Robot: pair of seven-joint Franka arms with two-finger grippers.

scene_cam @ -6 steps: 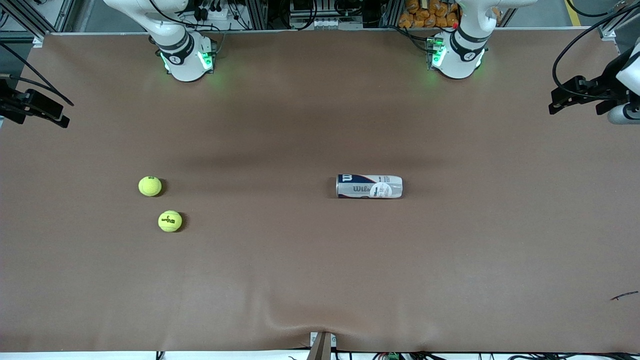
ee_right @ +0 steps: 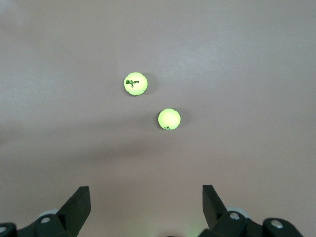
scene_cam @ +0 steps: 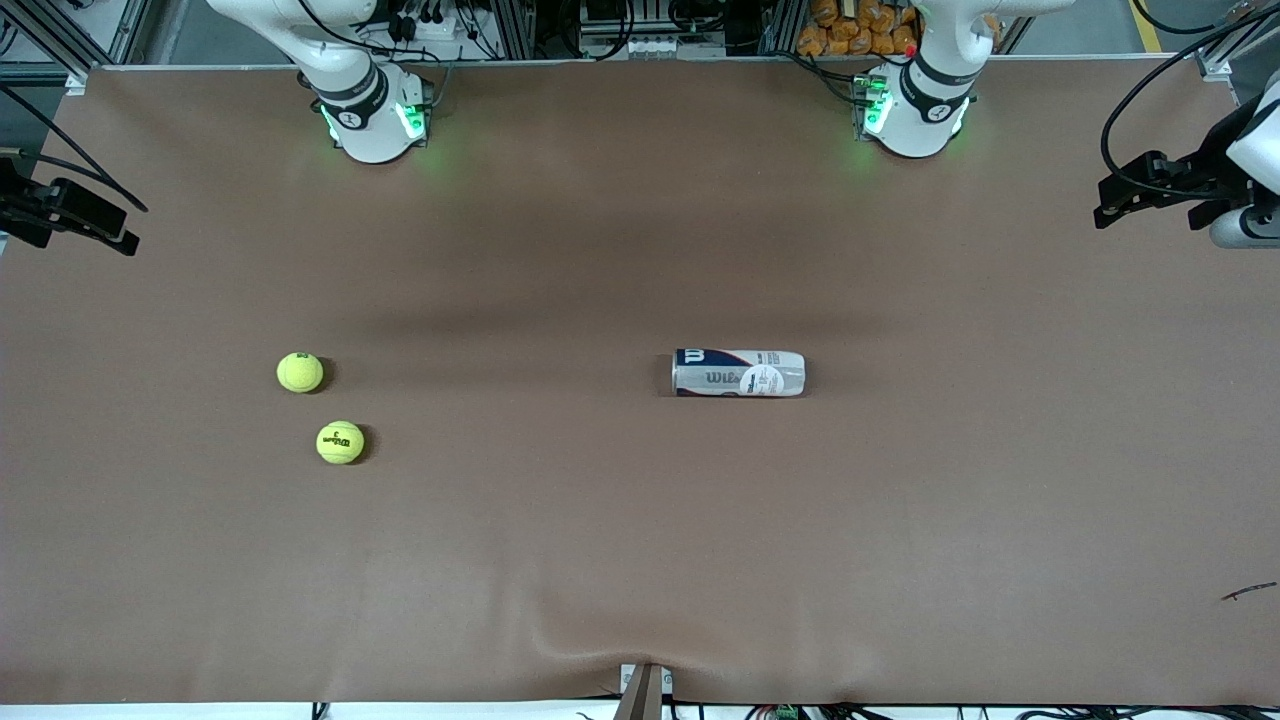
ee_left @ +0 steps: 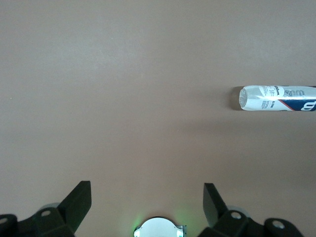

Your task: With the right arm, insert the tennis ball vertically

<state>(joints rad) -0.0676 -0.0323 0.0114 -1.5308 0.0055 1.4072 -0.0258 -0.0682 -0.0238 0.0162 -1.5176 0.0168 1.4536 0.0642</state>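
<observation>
Two yellow-green tennis balls lie on the brown table toward the right arm's end. One has a small dark print. The other, printed "Wilson 3" (scene_cam: 340, 442) (ee_right: 136, 83), lies nearer the front camera. A clear Wilson ball can (scene_cam: 738, 372) lies on its side mid-table, and it also shows in the left wrist view (ee_left: 276, 98). My right gripper (ee_right: 146, 197) is open and empty, high over the table near its base, apart from both balls. My left gripper (ee_left: 147, 197) is open and empty, high over its own base (ee_left: 158, 229). Both grippers show in the front view.
The arm bases stand at the table's back edge, the right arm's (scene_cam: 370, 115) and the left arm's (scene_cam: 915, 110). My black grippers hang over each end of the table, one at the right arm's end (scene_cam: 70, 212) and one at the left arm's end (scene_cam: 1170, 185). The cloth wrinkles at the front edge (scene_cam: 600, 640).
The black gripper at the left arm's end has shifted slightly. The balls and the can have not moved.
</observation>
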